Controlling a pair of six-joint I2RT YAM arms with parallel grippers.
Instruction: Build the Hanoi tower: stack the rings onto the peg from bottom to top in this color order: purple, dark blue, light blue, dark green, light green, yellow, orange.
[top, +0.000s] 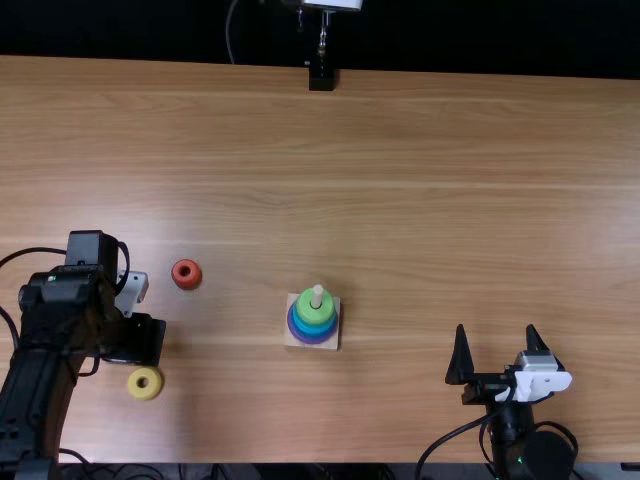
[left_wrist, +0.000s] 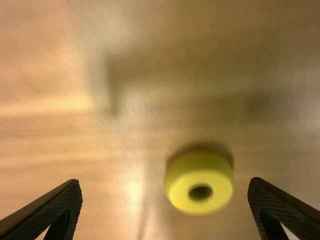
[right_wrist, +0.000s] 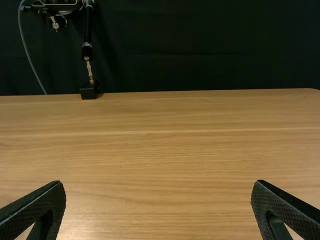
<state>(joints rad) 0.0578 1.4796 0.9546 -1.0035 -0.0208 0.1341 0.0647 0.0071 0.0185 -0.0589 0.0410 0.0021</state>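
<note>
At the near side of the desk (top: 420, 200), left of the middle, the yellow ring (top: 145, 383) lies flat, its hole facing up. The left hand (top: 138, 338) is over the desk just beside it, slightly farther off, pointing downward. Its fingers are spread wide; in the left wrist view the yellow ring shows in the gap between them, closer to one finger than the other and touching neither.

Near and to the right, the right hand (top: 496, 330) faces the far side, its two fingers spread well apart, with wood grain showing between them. A white part (top: 540, 378) is mounted on it.

Between the two hands, a little farther off, a square pale base (top: 299, 345) holds an upright peg (top: 317, 296). Around the peg sits a stack of rings: a purple ring (top: 313, 338) lowest, blue above it, and a light green ring (top: 315, 312) on top, with the tip of the peg rising out of it.

Farther still, on the left, the orange ring (top: 187, 273) lies flat on the wood, reddish in tone, well apart from the stack.

At the far edge stands a black foot (top: 322, 77) with a metal rod above it, and behind that hangs a dark cloth (right_wrist: 200, 45).
</note>
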